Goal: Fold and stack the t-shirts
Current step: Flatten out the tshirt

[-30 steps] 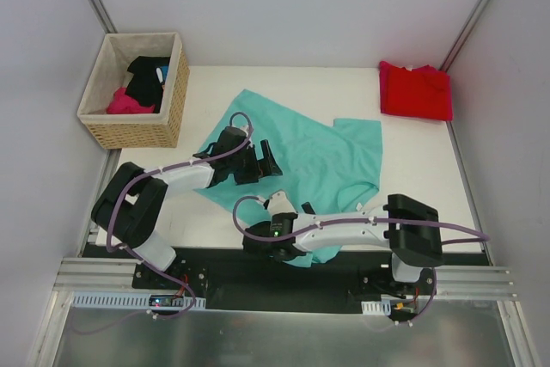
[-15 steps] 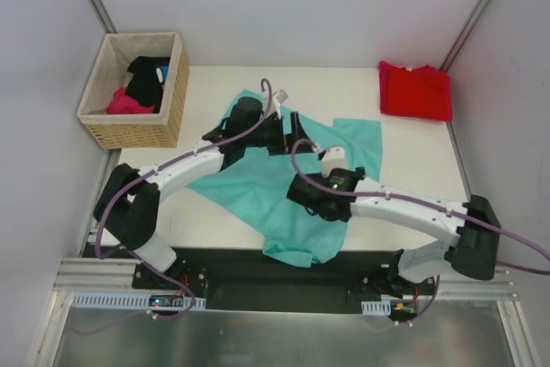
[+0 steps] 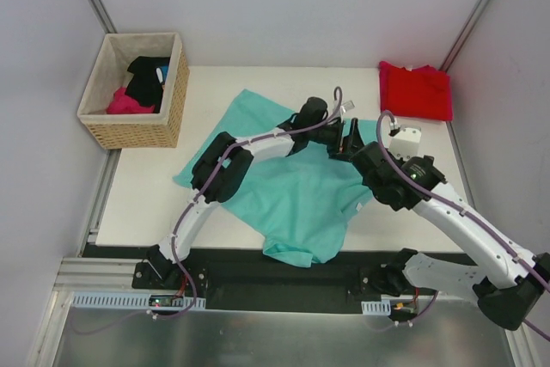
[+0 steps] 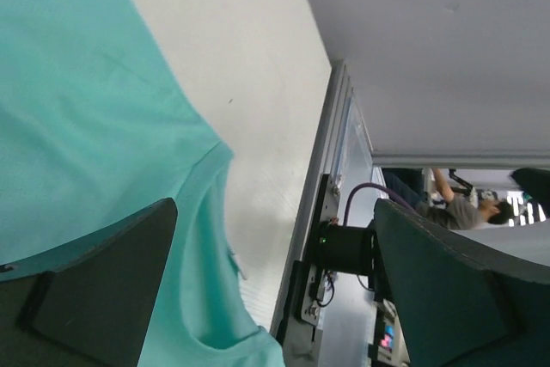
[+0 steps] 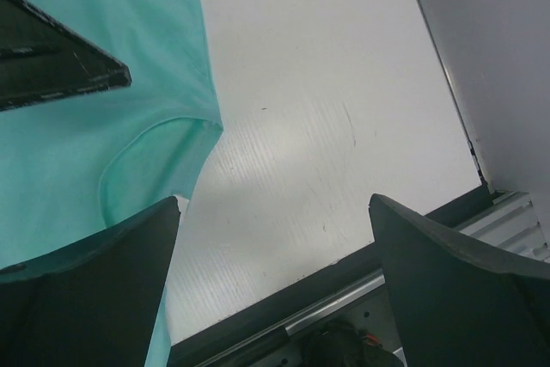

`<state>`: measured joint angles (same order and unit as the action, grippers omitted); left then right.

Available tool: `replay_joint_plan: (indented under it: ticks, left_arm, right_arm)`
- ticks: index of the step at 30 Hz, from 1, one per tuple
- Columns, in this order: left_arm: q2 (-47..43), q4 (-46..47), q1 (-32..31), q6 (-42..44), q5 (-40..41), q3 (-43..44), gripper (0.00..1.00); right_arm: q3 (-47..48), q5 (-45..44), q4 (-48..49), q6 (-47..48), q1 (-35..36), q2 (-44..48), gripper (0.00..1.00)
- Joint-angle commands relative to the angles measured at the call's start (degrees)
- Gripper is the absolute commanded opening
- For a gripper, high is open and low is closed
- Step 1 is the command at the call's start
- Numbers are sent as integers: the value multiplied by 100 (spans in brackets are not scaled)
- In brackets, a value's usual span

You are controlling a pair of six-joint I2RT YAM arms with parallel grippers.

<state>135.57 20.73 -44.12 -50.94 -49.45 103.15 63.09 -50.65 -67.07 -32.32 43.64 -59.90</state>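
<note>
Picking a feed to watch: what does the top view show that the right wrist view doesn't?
Only the top view shows the red shirt at the far right corner and the basket at the far left. Only the right wrist view shows the right gripper clearly open, with nothing between its fingers. Both show the teal shirt lying on the table.

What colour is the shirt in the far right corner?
The shirt is bright red; the top view shows it best.
</note>
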Motion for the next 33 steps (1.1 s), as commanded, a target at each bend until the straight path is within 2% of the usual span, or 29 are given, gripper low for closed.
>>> replay_joint_plan:
  ticks: [1, 11, 14, 18, 19, 23, 29, 31, 33]
  left_arm:
    - [478, 607, -9, -627, -556, 556, 99]
    - [1234, 380, 263, -646, -249, 942, 99]
    - [1673, -120, 517, -567, -135, 1679, 99]
    - [2577, -1043, 887, -653, 49, 3469, 99]
    - [2693, -1062, 974, -750, 154, 3631, 99]
    - [2852, -1159, 1414, -1120, 436, 3651, 99]
    - [2484, -1554, 1845, -866, 953, 3132, 99]
    - [2544, -1555, 2064, -996, 964, 3411, 99]
    - [2876, -1555, 2231, -1207, 893, 4123, 99]
  right_arm:
    - [-86, -15, 71, 471, -268, 215, 97]
    - [-438, 512, 344, 507, -347, 303, 97]
    - [-561, 609, 379, 498, -347, 365, 97]
    - [-605, 636, 352, 489, -338, 365, 96]
    - [-605, 636, 361, 498, -347, 365, 97]
    - [-561, 609, 335, 524, -338, 330, 96]
    - [-622, 749, 598, 656, -338, 110, 97]
    - [-649, 829, 660, 683, -338, 14, 97]
    - [-658, 943, 721, 683, -347, -13, 97]
